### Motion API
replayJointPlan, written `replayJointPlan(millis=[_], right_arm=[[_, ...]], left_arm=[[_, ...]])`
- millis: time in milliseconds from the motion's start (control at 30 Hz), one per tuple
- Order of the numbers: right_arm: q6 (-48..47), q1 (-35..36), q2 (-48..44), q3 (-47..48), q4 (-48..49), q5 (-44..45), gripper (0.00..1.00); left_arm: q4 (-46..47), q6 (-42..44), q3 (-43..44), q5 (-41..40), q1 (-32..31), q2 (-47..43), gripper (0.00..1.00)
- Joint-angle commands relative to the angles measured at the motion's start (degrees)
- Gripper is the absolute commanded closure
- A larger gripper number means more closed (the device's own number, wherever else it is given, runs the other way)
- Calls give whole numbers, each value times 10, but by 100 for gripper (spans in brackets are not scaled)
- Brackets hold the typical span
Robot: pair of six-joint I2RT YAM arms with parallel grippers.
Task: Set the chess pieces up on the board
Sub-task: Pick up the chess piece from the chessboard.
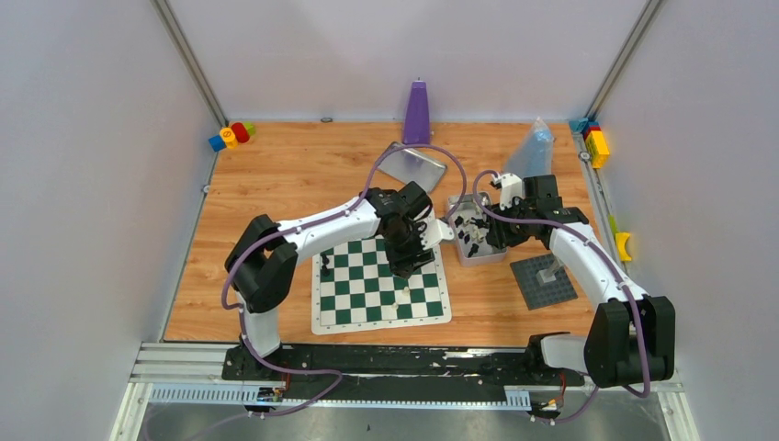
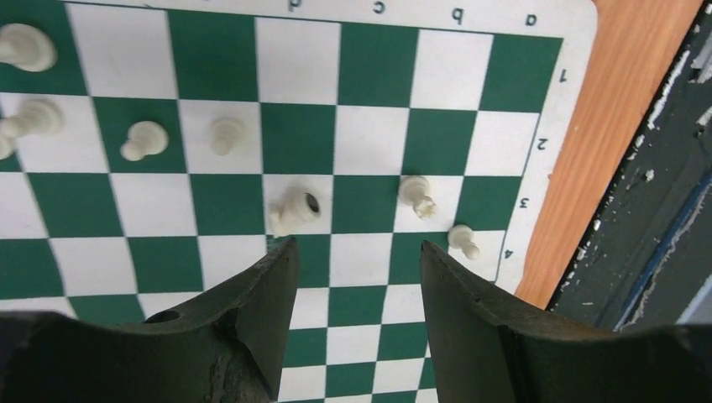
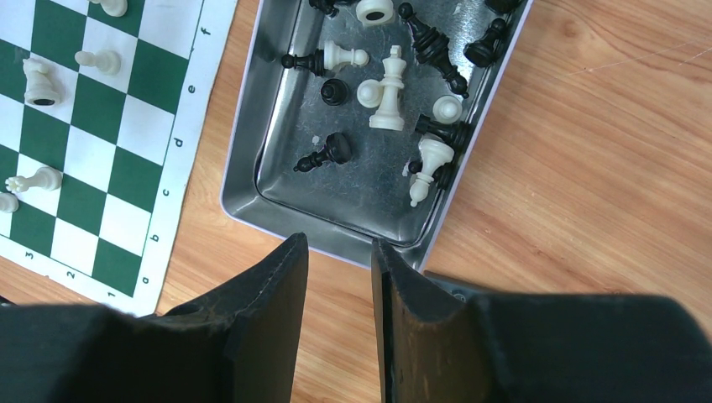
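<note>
The green and white board [image 1: 349,303] lies in front of the left arm. My left gripper [image 2: 357,243] hovers over the board, open and empty. Several cream pieces stand on the board. A cream rook [image 2: 295,210] lies tipped just beyond my left finger, and cream pawns [image 2: 417,195] stand near the board's edge. My right gripper [image 3: 339,241] is open and empty above the wood, just short of the silver tray [image 3: 277,185]. The tray holds several black and cream pieces, among them a cream king [image 3: 389,88] and a black pawn [image 3: 327,151].
A purple cone [image 1: 417,112] and a silver lid [image 1: 413,165] stand at the back. A clear plastic bag [image 1: 533,152] is behind the tray. A dark grey baseplate [image 1: 542,280] lies to the right. Coloured blocks [image 1: 231,135] sit in the back corners.
</note>
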Motion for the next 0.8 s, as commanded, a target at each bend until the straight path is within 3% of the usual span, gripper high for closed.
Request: replayJointPlan(millis=[0, 300, 767], right_arm=[[-3, -2, 3, 1, 11, -1, 65], [-1, -16, 10, 3, 9, 5, 66], [-4, -18, 13, 4, 2, -8, 65]], left_arm=[[7, 8, -15, 45, -13, -10, 38], [21, 1, -29, 55, -40, 14, 44], [36, 2, -42, 2, -56, 48, 46]])
